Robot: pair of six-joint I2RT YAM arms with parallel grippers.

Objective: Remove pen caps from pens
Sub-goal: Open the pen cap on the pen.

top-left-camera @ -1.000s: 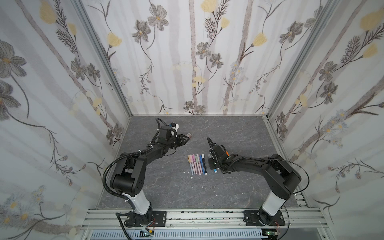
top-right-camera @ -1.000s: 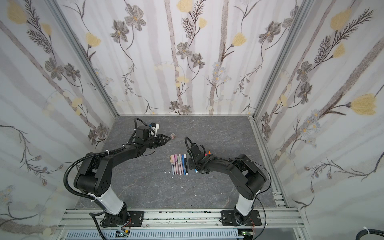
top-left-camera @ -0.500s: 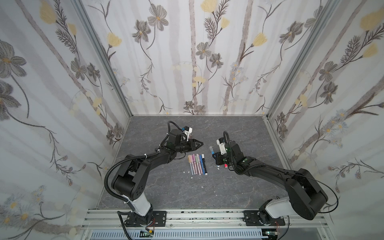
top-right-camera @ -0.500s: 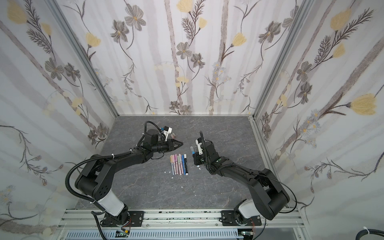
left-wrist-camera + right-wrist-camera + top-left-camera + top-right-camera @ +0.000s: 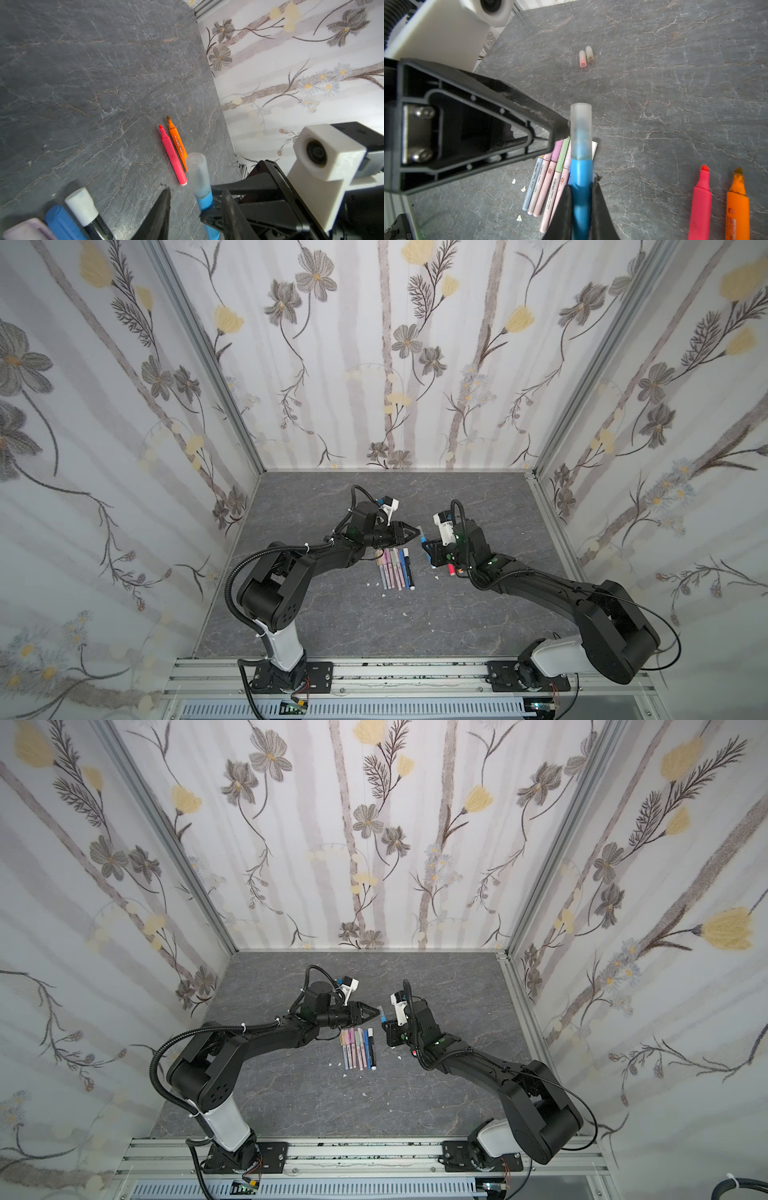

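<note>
Now mid-frame in a top view: right gripper [image 5: 427, 547] clamps light-blue plastic marker pen [image 5: 581, 172]; left gripper [image 5: 196, 191] parted, straddling its frosted translucent cap [image 5: 197, 172].

My left arm [image 5: 307, 562] stretches low from its base toward the middle, wrist level. The left gripper [image 5: 414, 532] points sideways at the right one, jaws parted. My right arm [image 5: 540, 585] extends in from the opposite side. The right gripper [image 5: 581, 187] angles toward the left's tips, just beside them, jaws pinched in tight
</note>
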